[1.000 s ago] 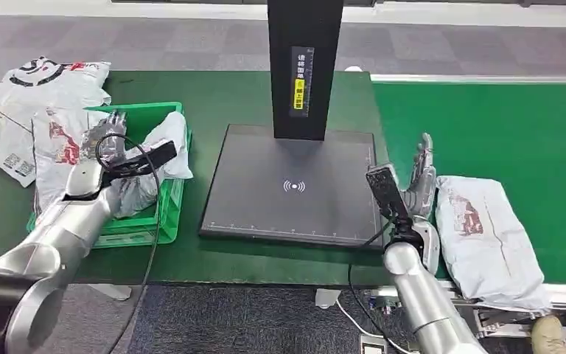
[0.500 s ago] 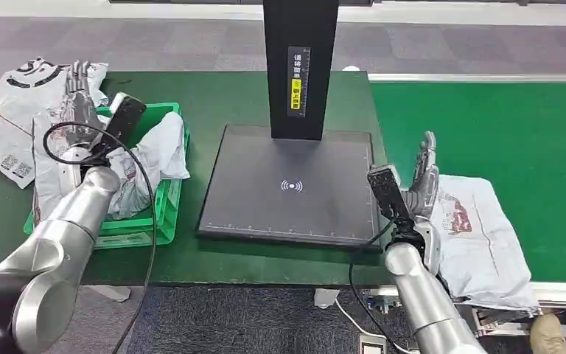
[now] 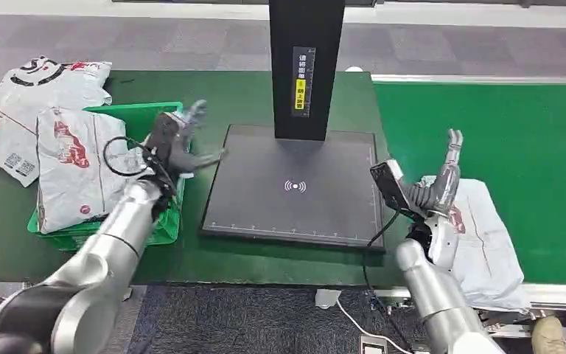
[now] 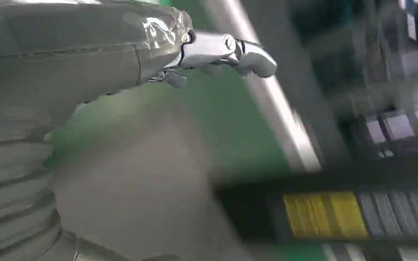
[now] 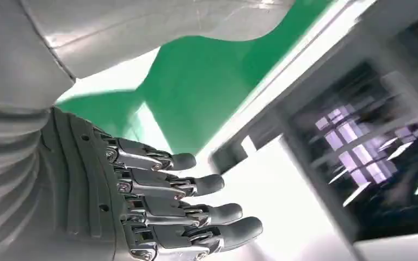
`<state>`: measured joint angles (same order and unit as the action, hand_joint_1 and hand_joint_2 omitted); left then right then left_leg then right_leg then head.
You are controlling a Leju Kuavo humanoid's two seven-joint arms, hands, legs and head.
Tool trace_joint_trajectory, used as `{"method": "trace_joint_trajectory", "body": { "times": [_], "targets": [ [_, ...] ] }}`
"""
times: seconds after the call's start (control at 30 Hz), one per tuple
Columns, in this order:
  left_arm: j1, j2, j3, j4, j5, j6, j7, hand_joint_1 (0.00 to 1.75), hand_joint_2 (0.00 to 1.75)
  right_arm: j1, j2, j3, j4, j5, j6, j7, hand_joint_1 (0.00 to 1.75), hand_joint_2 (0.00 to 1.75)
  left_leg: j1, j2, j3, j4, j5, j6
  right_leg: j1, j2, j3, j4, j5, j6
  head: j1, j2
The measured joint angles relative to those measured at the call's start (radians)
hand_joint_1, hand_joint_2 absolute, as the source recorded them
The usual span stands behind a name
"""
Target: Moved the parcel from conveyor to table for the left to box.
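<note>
Head view, humanoid at a green-topped table [image 3: 228,262] with a green conveyor belt [image 3: 501,118] adjoining its right edge. A white plastic mailer parcel [image 3: 486,243] with a red print lies on the belt's near edge, close to the corner where belt meets table; it has not yet been lifted across, so the transfer itself is judged still to be done.

The right hand [image 3: 442,188] is raised at the parcel's table-side edge, just above or against it; contact cannot be told. Its fingers [image 5: 196,185] are extended and slightly apart, closed on nothing, as the right wrist view confirms.

The left hand [image 3: 180,140] hovers over the left edge of the dark scanning plate [image 3: 295,184], between the plate and the green crate [image 3: 158,225]. Its fingers are loosely spread and it carries nothing.

The crate, at the table's left side, already holds a white mailer bag [image 3: 74,169]; further bags [image 3: 22,103] lie at the table's far left corner. A black scanner column [image 3: 306,66] stands at the plate's far edge.

Remaining, by judgement: grasp the parcel, set it on the table, and leave boxing to the left hand.
</note>
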<state>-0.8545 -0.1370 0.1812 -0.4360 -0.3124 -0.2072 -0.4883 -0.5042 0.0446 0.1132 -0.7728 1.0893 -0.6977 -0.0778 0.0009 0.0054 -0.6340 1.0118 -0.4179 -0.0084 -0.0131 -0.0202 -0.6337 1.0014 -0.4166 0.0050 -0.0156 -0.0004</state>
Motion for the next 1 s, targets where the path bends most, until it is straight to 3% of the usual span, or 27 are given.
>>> {"method": "trace_joint_trajectory", "body": {
  "times": [0.13,0.27,0.47,0.63,0.73,0.87,1.0],
  "targets": [
    [0.025,-0.065,-0.027,0.007,0.027,-0.044,-0.004,0.00,1.75,-0.003,-0.006,-0.072,0.029,0.086,0.000,0.057,0.00,1.75,-0.002,0.006,0.001,0.000,-0.002,0.002,-0.001,0.004,-0.002,-0.001,0.000,0.001,0.000,0.000],
    [0.054,-0.134,-0.070,0.010,0.065,-0.052,0.030,0.00,1.75,0.015,-0.020,-0.167,0.068,0.242,0.000,0.182,0.00,1.75,-0.002,0.001,0.001,0.000,-0.002,0.002,-0.001,0.000,0.000,0.000,-0.002,0.003,0.000,0.000],
    [0.063,-0.189,-0.137,0.019,0.125,-0.033,0.062,0.00,1.75,0.019,-0.060,-0.238,0.205,0.332,0.033,0.347,0.00,1.75,-0.001,0.002,0.001,0.000,-0.003,0.003,-0.001,0.002,0.000,0.000,-0.002,0.004,0.000,0.000],
    [0.064,-0.193,-0.188,0.021,0.166,-0.023,0.067,0.00,1.75,0.030,-0.092,-0.243,0.339,0.394,0.390,0.533,0.00,1.75,-0.001,0.002,0.001,0.000,-0.003,0.003,-0.001,0.002,0.000,0.000,-0.003,0.004,0.000,0.000],
    [0.065,-0.193,-0.204,0.021,0.171,-0.022,0.067,0.00,1.75,0.034,-0.096,-0.243,0.380,0.405,0.477,0.551,0.00,1.75,-0.001,0.003,0.001,0.000,-0.004,0.003,-0.001,0.003,0.000,0.000,-0.003,0.004,0.000,0.000],
    [0.064,-0.193,-0.235,0.021,0.191,-0.017,0.068,0.00,1.75,0.008,-0.104,-0.243,0.422,0.427,0.730,0.545,0.00,1.75,0.000,0.006,0.007,0.000,-0.005,0.003,0.000,0.004,0.005,-0.001,-0.005,0.004,0.000,0.000],
    [0.063,-0.192,-0.254,0.021,0.201,-0.015,0.068,0.00,1.75,-0.006,-0.108,-0.243,0.440,0.435,0.796,0.531,0.00,1.75,0.002,0.005,0.020,0.000,-0.010,0.005,0.002,0.003,0.021,-0.004,-0.010,0.006,0.000,0.000]
  ]
}}
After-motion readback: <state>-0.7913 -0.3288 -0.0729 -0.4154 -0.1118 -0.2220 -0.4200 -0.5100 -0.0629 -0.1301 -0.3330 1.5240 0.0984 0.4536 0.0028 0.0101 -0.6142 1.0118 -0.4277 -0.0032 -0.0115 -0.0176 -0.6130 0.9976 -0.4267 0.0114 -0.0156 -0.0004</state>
